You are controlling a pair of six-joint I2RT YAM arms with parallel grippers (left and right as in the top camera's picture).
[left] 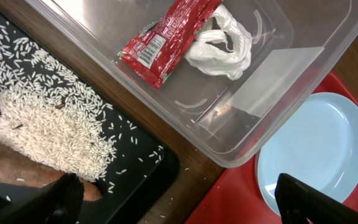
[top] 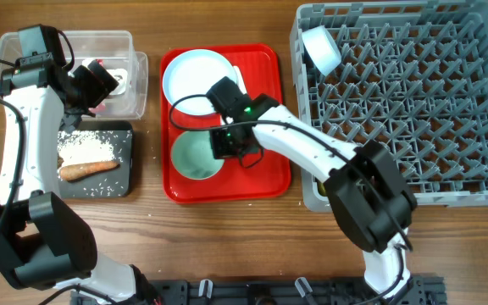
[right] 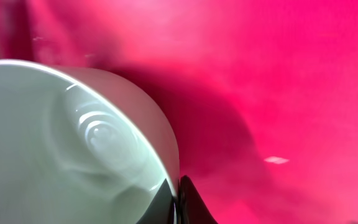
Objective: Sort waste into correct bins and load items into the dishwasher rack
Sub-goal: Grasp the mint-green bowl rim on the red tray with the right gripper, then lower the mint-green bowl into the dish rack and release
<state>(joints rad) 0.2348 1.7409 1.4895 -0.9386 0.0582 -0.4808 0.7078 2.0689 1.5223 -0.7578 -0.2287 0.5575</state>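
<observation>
Rim of green bowl [right: 92,143], close up: right gripper [right: 175,208] pinches it at its 3 o'clock edge. Bowl sits at 6 o'clock on red tray [top: 265,182], white plate [top: 195,76] at 12; left gripper [left: 179,208] hangs spread wide above clear bin [left: 229,146] edge

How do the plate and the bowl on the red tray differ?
The plate is white and shallow; the bowl is pale green and deeper. The plate lies at the far end of the red tray, the bowl at the near end. The right gripper is at the bowl's rim; no gripper is at the plate. Both are round, empty and on that tray.
</observation>
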